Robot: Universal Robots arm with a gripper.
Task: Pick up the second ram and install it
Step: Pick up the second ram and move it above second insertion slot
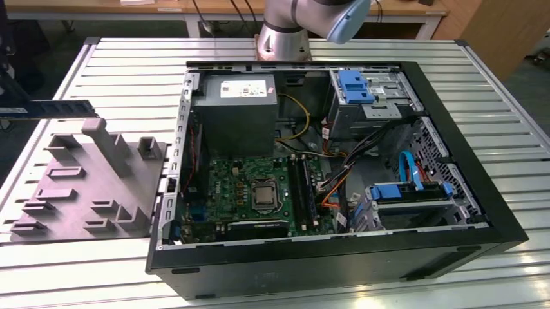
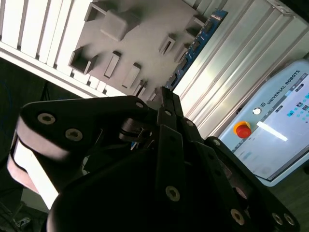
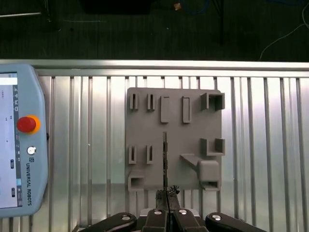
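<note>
The second ram (image 1: 56, 108), a long dark stick, hangs level in the air above the grey holder block (image 1: 90, 183) at the exterior view's left. In the first wrist view I see the second ram (image 3: 165, 159) edge-on, running out from my gripper (image 3: 167, 195), whose fingers are shut on its near end. In the second wrist view the second ram (image 2: 195, 46) shows as a blue-edged board reaching out past my gripper (image 2: 166, 99) over the holder block (image 2: 140, 43). The stick is clear of the holder's slots.
The open black computer case (image 1: 481, 212) lies on the slatted metal table (image 1: 129, 64), with the green motherboard (image 1: 241, 187), its black slots (image 1: 301, 187) and the grey power-supply box (image 1: 234, 112) inside. A teach pendant (image 3: 19, 145) lies beside the holder block (image 3: 193, 135).
</note>
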